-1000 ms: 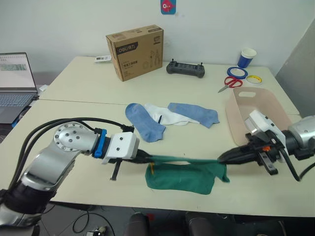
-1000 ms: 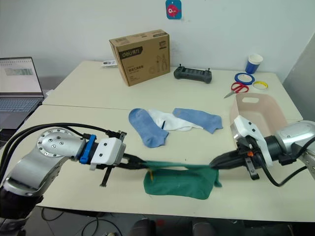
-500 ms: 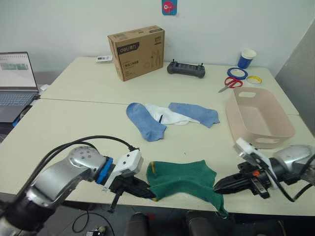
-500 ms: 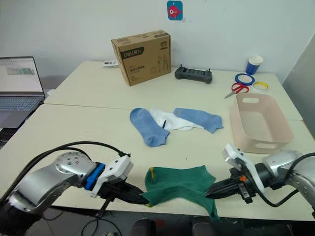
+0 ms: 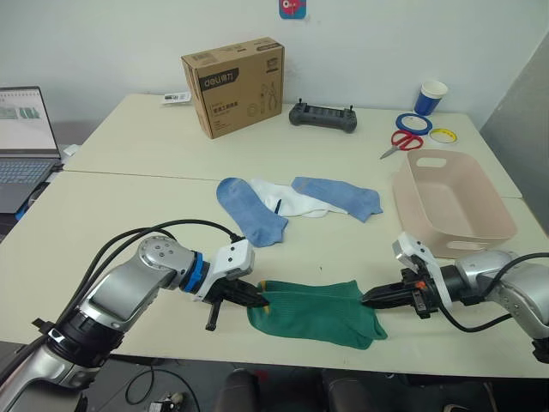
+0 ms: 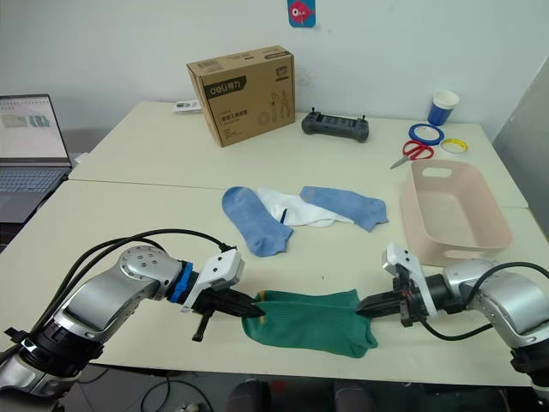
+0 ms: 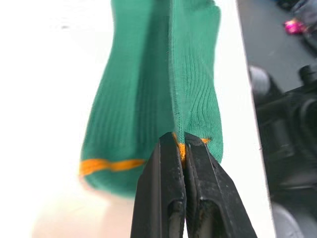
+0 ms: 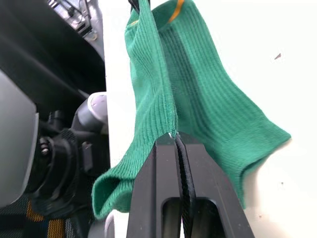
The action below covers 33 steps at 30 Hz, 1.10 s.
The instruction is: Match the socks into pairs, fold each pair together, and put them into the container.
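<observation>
At the near edge of the table (image 5: 129,215), the green socks (image 5: 313,311) are now held stretched between the grippers, where half a second ago one end drooped over the edge. The left gripper (image 5: 257,298) is pinched tight on the yellow-marked end, the right gripper (image 5: 367,299) clamped on the opposite end; both have come down with the fabric and sit low over the tabletop. Farther back, two light blue socks (image 5: 250,210) and a white sock (image 5: 287,202) stay overlapped mid-table. The pink container (image 5: 452,206) sits empty to the right. Beyond, the cardboard box (image 5: 233,73) stands.
</observation>
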{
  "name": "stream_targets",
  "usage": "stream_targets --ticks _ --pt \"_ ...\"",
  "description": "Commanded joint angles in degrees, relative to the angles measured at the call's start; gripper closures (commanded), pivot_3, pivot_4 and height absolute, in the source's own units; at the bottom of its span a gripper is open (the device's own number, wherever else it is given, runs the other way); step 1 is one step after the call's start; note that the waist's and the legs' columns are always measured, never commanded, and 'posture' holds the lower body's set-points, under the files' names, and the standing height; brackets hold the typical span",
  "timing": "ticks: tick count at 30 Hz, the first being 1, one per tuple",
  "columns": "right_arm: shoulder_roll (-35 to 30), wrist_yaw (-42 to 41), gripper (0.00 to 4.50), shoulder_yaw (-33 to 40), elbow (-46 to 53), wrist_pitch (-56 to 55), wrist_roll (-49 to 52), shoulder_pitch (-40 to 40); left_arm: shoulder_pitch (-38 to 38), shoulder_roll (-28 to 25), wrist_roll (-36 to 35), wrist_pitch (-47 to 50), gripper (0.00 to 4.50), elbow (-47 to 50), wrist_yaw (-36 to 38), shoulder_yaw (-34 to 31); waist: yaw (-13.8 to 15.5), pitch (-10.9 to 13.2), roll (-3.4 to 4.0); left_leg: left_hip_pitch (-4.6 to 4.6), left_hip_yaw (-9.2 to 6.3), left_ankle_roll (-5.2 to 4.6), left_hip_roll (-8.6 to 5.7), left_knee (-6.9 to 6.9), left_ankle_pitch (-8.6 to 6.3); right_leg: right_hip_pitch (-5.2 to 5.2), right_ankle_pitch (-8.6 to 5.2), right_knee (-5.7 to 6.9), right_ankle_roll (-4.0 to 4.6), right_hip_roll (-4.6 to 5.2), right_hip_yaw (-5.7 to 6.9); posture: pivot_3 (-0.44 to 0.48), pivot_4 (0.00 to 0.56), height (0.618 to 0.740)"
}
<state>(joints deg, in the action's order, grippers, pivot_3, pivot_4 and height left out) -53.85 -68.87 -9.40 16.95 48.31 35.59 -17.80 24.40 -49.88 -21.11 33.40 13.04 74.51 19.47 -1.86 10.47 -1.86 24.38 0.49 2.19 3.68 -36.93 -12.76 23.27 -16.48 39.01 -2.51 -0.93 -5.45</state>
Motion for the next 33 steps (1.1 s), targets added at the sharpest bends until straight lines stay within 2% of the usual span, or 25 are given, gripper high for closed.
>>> stream_targets --ticks 1,5,14,25,33 --pt "1.4 2.1 4.50 0.2 -0.8 -1.4 -2.1 -2.1 2.8 1.7 -0.2 3.0 4.48 0.3 -0.5 0.0 0.0 0.0 0.00 0.00 0.01 0.00 -0.01 -0.02 0.00 0.00 0.03 0.00 -0.05 0.01 -0.01 0.000 0.150 0.740" --pt "2.6 3.8 4.50 -0.4 -1.7 -2.6 -4.9 -2.4 4.2 2.2 2.9 2.2 4.48 -1.7 -0.7 1.5 0.0 0.0 0.01 0.00 0.01 0.00 -0.01 -0.03 0.00 -0.02 0.06 0.01 -0.09 0.01 -0.01 0.000 0.150 0.740" --pt "4.2 5.1 4.50 -1.0 -2.3 -3.7 -8.2 -2.5 5.4 3.8 5.1 4.2 4.48 -3.4 -1.8 2.5 0.0 0.0 0.01 0.00 -0.01 0.00 -0.02 -0.04 0.01 -0.02 0.06 0.04 -0.09 0.00 -0.01 0.000 0.150 0.740" --pt "5.7 5.3 4.50 -2.0 -3.8 -4.5 -10.4 -3.6 7.5 4.4 3.2 10.5 4.48 -2.8 -0.8 1.4 0.0 0.0 0.01 0.00 -0.02 0.00 -0.02 -0.05 0.01 -0.03 0.07 0.07 -0.10 0.00 0.00 0.000 0.150 0.740" --pt "7.2 7.0 4.50 -2.5 -5.9 -5.9 -12.9 -4.0 8.8 5.7 5.6 9.6 4.48 -5.5 -2.0 3.0 0.0 0.0 0.02 0.00 -0.02 0.00 -0.02 -0.06 0.01 -0.03 0.08 0.09 -0.09 0.00 0.00 0.000 0.150 0.740"
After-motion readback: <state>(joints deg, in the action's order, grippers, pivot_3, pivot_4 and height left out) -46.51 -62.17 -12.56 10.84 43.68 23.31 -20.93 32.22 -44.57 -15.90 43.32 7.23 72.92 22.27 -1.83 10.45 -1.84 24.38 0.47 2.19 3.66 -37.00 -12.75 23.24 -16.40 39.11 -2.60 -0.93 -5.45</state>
